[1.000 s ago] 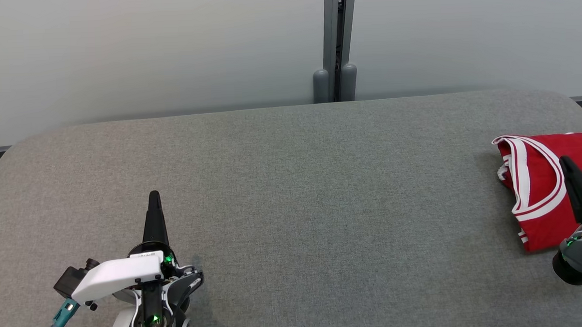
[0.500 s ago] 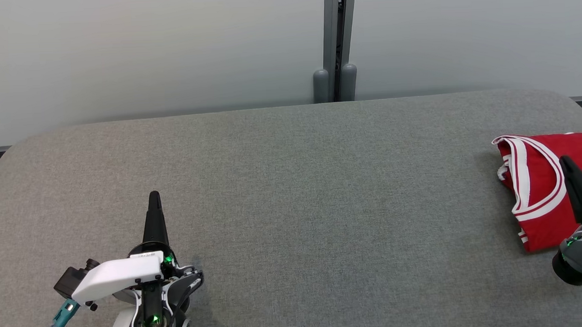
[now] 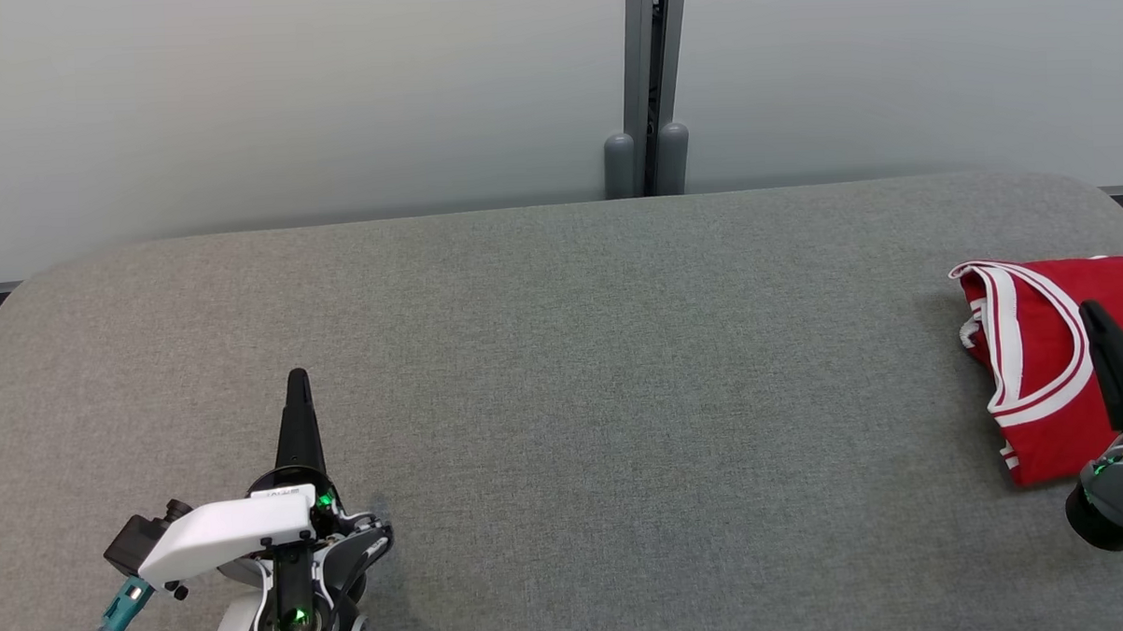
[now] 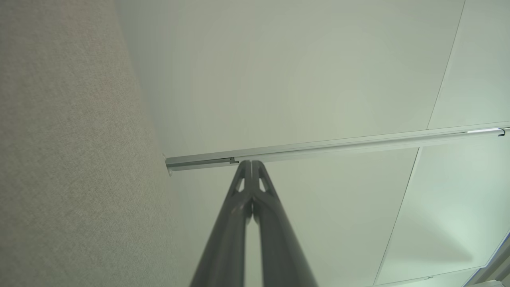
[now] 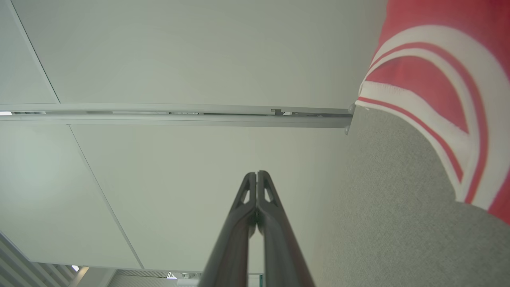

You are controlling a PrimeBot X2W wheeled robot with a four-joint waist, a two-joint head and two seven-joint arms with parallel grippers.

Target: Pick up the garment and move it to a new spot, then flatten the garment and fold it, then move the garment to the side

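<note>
Surface: grey fabric-covered table [image 3: 619, 351] with rounded far corners, set against pale wall panels [image 3: 283, 101] joined by 1 grey metal post [image 3: 647, 88].

Item 1: red fabric garment with white striped trim [image 3: 1039, 355], lying flat at the table's right end and cut by the head view's right edge.

Item 2: left gripper [image 3: 297, 373], lower left of the head view, well apart from the garment. Its 2 dark fingers are pressed together with nothing between them.

Item 3: right gripper [image 3: 1087, 308], lower right. Fingers pressed together and empty, tip overlapping the garment's near part. Contact with the cloth cannot be told.

Head view gives the whole layout: both arms, the bare middle of the table and the garment's outline. Left wrist view adds the closed fingertips seen against the wall, with the table running down its left side and the post crossing behind the tips. Right wrist view adds the garment's white-and-red trim up close at its upper right, beside the closed fingers, with grey table fabric below it.

Change against the frames 1 second and 0.5 second earlier: none. Garment, both grippers and camera sit as before.
</note>
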